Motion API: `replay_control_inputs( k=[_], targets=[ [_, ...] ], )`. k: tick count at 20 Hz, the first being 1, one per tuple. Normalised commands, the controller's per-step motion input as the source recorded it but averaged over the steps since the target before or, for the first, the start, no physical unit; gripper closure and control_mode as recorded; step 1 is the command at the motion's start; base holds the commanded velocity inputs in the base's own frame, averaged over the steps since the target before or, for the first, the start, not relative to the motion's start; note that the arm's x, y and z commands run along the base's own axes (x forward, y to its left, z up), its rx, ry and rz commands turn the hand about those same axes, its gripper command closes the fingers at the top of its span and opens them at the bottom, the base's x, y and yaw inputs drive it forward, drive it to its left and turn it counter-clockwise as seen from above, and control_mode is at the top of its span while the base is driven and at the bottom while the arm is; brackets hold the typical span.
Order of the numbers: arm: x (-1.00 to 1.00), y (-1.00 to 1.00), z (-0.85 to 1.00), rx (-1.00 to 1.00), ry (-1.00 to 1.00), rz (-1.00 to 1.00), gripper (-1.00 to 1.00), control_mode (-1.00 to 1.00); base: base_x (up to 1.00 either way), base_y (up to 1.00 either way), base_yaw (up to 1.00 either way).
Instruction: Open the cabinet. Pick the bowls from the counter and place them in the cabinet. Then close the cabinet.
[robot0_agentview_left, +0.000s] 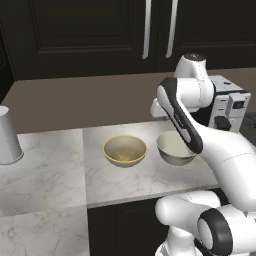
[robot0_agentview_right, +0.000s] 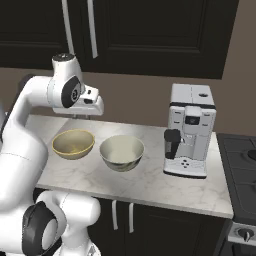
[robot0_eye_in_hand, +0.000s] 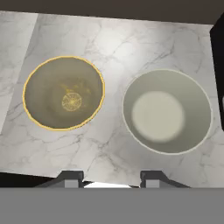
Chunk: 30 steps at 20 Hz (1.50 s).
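So the gripper (robot0_eye_in_hand: 112, 177) is hanging over the counter (robot0_eye_in_hand: 109, 144) looking straight down, jaws apart with a clear gap between the two fingertips (robot0_eye_in_hand: 72, 177) and nothing in them. It's not touching anything, just hovering above the spot between the two bowls.

In the hand view the tan-yellow bowl (robot0_eye_in_hand: 64, 92) sits at about 11 o'clock from the fingertips and the off-white bowl (robot0_eye_in_hand: 167, 111) at about 1 o'clock. They're near each other, but a strip of marble shows between them, so not touching.

The cabinet (robot0_agentview_left: 90, 30) is up above the counter at 12 o'clock in the left base view, both doors looking shut, with the two silver bar handles (robot0_agentview_left: 147, 30) side by side. My read is the opening step isn't done yet.

What could go wrong: if it goes for a bowl now, there's nowhere to put it with the doors closed. Also the rims are wide and rounded, so a pinch on the lip could slip or tip the bowl into its neighbour.

View differences: the right base view shows a coffee machine (robot0_agentview_right: 190, 135) at 3 o'clock from the off-white bowl (robot0_agentview_right: 121, 152). The left base view has a grey-white cup (robot0_agentview_left: 7, 137) way out at 9 o'clock from the tan-yellow bowl (robot0_agentview_left: 125, 150), well apart.
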Motion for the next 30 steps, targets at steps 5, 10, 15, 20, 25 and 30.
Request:
replay_control_inputs(
  k=[5,10,15,20,25,30],
  targets=[
    [-0.44,0.05,0.0,-0.02,-0.1,0.0,-1.0,-1.0,0.0,0.0,0.0],
    [-0.91,0.0,0.0,0.0,-0.15,-0.03,-1.0,-1.0,0.0,0.0,0.0],
    [-0.96,0.07,0.02,-0.02,-0.22,-0.04,-1.0,-1.0,0.0,0.0,0.0],
    [-0.44,0.0,0.65,0.0,-0.21,0.02,-1.0,-1.0,0.0,0.0,0.0],
    [-0.11,-0.1,1.0,0.0,-0.05,0.08,-1.0,-1.0,0.0,0.0,0.0],
    [0.02,-0.14,0.98,0.0,0.0,0.05,-1.0,-1.0,0.0,0.0,0.0]
  ],
)
